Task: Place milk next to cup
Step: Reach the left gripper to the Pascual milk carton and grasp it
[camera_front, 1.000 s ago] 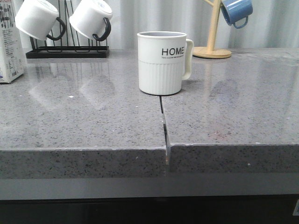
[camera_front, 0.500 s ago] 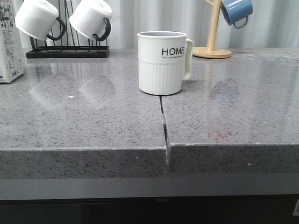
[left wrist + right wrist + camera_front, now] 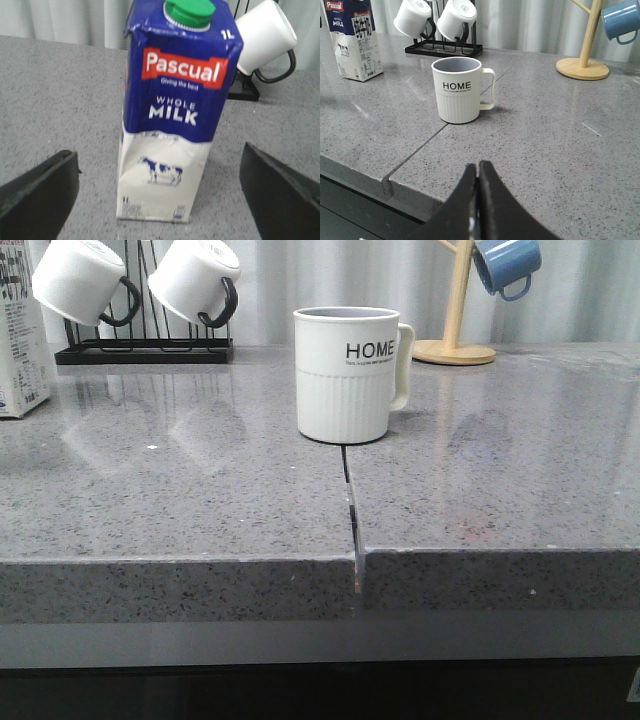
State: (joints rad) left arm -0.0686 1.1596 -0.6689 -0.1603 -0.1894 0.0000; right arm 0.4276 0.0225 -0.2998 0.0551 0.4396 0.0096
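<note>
Matte black, wedge-shaped fingers on the left gripper [image 3: 160, 192]; smooth, tapering black fingers on the right gripper [image 3: 478, 200].

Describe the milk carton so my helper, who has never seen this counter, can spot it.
On the grey counter, look at the far left, beside the black mug rack. The milk stands upright there: the only carton, blue on top with a green cap, white below with a cow.

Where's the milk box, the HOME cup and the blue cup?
Blue-and-white milk carton [image 3: 170, 125], left wrist view, front face.
Cream ribbed HOME mug [image 3: 345, 380], front view, side wall.
Blue mug [image 3: 620, 21], right wrist view, its side.
</note>
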